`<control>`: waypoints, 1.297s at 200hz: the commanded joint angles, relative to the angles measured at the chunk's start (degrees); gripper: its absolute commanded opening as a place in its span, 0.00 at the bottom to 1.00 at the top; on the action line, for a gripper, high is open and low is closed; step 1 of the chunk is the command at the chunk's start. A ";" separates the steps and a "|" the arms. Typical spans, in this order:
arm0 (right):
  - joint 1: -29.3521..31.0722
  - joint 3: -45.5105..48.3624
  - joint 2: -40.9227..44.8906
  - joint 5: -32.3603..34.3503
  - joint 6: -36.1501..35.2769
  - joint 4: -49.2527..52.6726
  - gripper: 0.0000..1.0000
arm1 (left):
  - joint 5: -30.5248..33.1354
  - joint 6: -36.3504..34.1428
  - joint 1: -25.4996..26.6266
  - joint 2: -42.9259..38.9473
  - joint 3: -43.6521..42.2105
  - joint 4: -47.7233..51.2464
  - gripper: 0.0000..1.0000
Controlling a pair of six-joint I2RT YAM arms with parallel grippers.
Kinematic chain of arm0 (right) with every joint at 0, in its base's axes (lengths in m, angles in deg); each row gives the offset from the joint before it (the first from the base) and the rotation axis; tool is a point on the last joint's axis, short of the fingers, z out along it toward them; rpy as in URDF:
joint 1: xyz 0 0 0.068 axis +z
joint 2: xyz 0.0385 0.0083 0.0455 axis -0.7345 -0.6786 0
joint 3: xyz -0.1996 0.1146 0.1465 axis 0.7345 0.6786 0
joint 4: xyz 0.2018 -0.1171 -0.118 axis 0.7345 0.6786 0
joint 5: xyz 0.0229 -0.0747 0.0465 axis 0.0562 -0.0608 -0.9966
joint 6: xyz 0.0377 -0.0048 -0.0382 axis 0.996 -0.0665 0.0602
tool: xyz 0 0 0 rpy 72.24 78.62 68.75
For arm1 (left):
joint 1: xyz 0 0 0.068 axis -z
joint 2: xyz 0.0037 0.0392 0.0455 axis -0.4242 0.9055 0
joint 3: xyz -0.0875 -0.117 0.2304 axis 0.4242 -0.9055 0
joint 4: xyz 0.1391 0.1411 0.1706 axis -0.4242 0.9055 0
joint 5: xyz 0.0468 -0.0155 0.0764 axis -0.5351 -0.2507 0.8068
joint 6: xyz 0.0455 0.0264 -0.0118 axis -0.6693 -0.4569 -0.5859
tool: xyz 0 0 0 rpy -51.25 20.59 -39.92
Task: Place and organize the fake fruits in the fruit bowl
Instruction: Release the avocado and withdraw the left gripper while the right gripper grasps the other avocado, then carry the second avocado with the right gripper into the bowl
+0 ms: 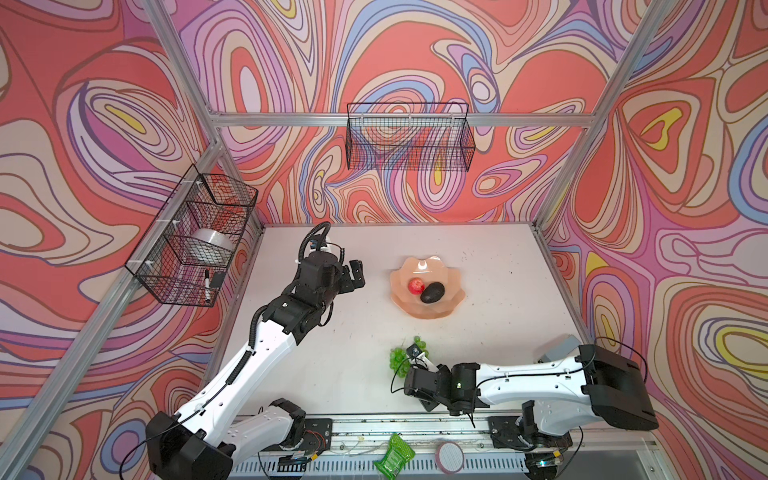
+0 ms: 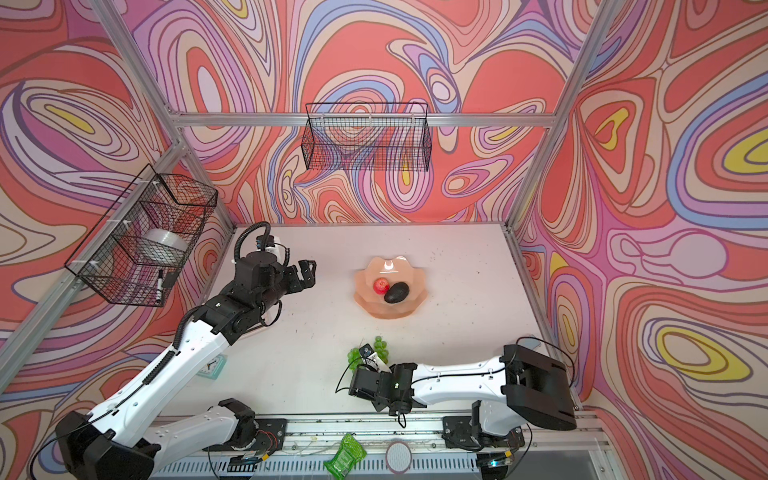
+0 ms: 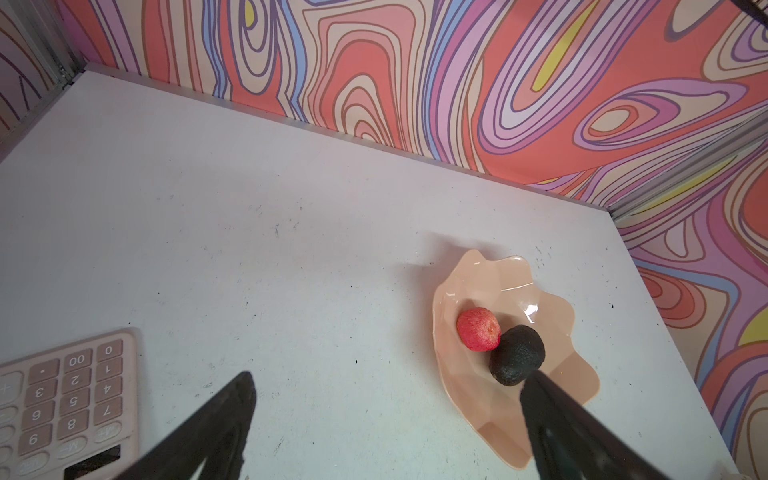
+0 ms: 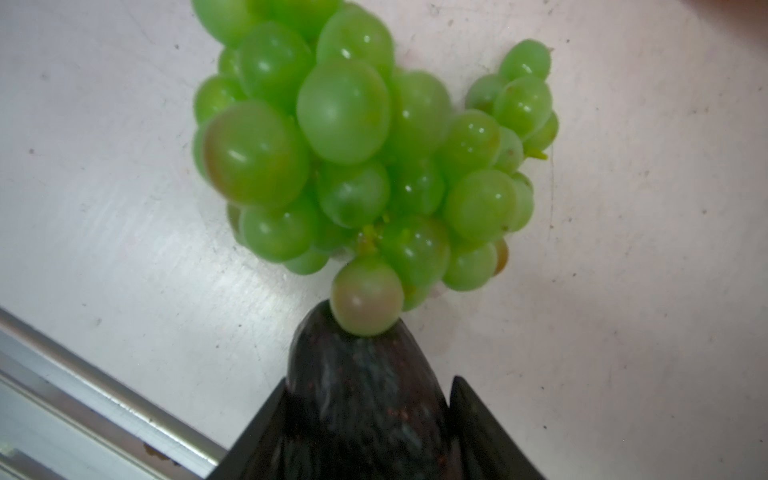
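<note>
right wrist view showed the right gripper (image 4: 370, 380) squeezing a dark avocado (image 4: 361, 415), its thin tip pointing ahead and touching the grapes (image 4: 353, 145) on the table (image 4: 623, 291). the fruit bowl (image 1: 451, 305) sat well apart, farther back, with the apple (image 1: 415, 286) and a second avocado (image 1: 432, 292) inside. the left gripper (image 1: 357, 275) hung wide open near the bowl, holding nothing.

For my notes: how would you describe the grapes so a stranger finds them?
On the table, look nearer the robot than the peach-pink fruit bowl, at the avocado in the right gripper. The bunch of green grapes touches it, a cluster of round balls, unlike the flat green packet.
</note>
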 commanded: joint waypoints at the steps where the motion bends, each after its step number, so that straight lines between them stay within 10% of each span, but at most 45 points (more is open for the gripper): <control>1: 0.05 -1.33 3.60 3.93 5.61 9.03 0.48 | 2.10 -1.29 -0.42 -0.71 -0.02 1.48 1.00; 39: -4.56 -3.72 17.49 8.04 11.65 21.23 0.44 | 3.82 -1.48 -0.78 -1.15 -0.93 1.39 1.00; 80: -25.16 -6.15 26.30 4.45 -2.14 9.69 0.43 | 4.05 -0.97 -1.21 -1.33 -1.42 1.90 1.00; 135: -39.16 -18.15 5.57 -7.27 -18.87 -7.98 0.41 | 5.77 -0.64 -1.61 -4.05 -3.31 5.06 1.00; 259: -39.54 -35.33 -24.62 -14.66 -28.49 -12.59 0.35 | 10.50 -1.03 -2.69 -9.67 -6.53 8.43 1.00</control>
